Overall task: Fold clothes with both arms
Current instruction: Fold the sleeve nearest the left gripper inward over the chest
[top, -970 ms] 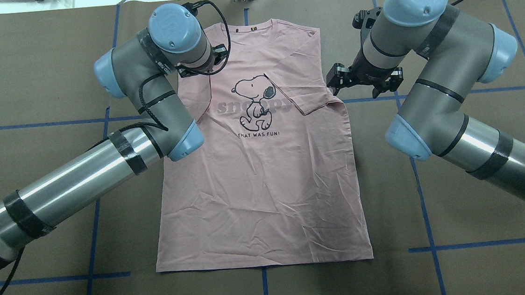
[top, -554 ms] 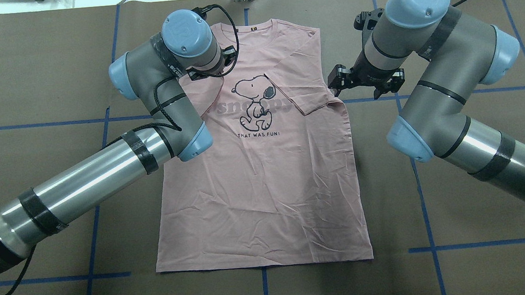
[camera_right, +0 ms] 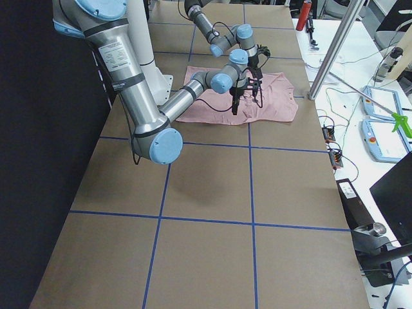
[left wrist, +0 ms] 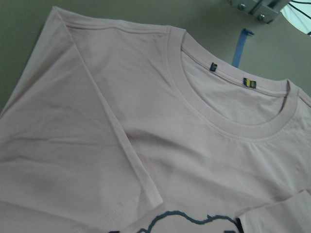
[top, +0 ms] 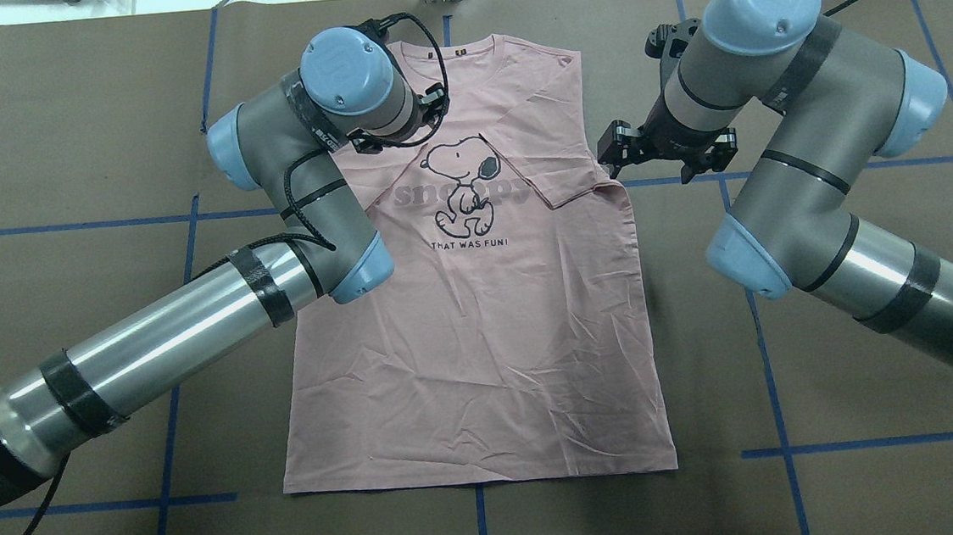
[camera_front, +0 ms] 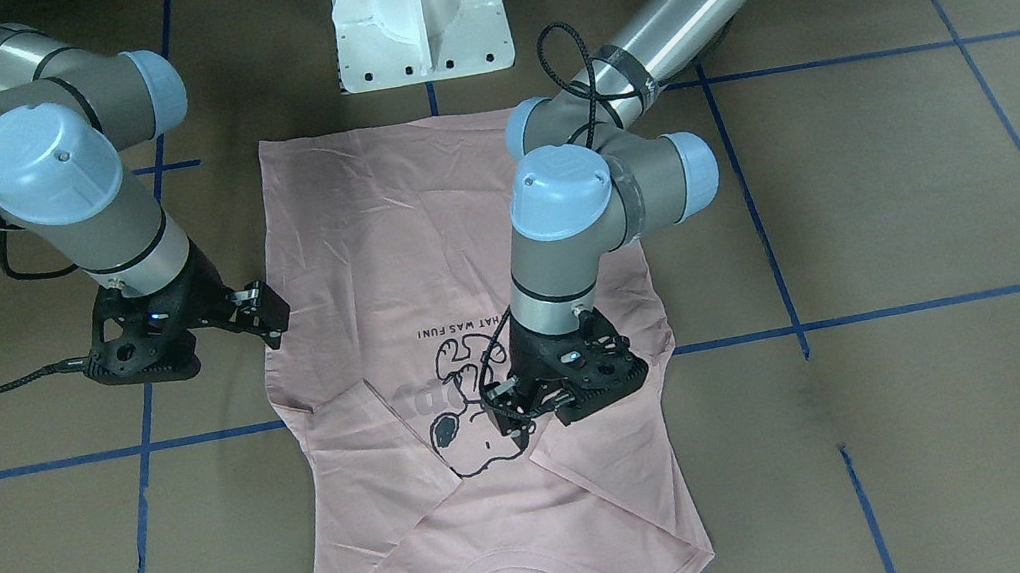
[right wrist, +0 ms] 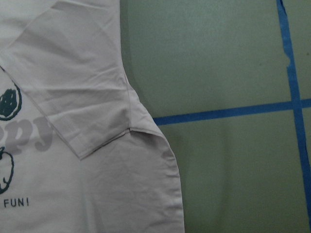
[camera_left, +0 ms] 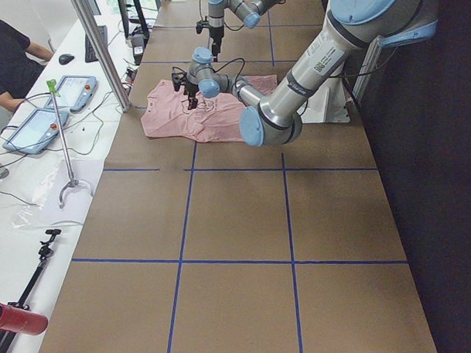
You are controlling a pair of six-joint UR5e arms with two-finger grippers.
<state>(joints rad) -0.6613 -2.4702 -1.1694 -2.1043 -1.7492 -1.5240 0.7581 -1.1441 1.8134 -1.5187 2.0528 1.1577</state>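
The pale pink T-shirt [top: 474,344] lies face up and flat on the brown table, collar [top: 451,48] at the far edge, Snoopy print [top: 461,184] on the chest. Its right sleeve [top: 545,160] is folded in over the chest. My left gripper [camera_front: 509,416] is low over the print and letting go of the left sleeve [camera_front: 596,456], which is drawn in across the chest. In the overhead view the wrist hides it. My right gripper [camera_front: 272,317] is open and empty beside the shirt's right edge, near the armpit. The wrist views show collar [left wrist: 228,121] and folded sleeve [right wrist: 73,87], no fingers.
The white pedestal base [camera_front: 418,7] stands at the shirt's hem end. Blue tape lines [top: 797,450] mark the brown paper. A side table with tablets [camera_left: 32,125], cables and a seated person [camera_left: 7,53] runs along the far edge behind a metal post [camera_left: 99,49].
My left arm has moved right over the shirt, carrying the left sleeve in toward the Snoopy print. The right arm has hardly moved.
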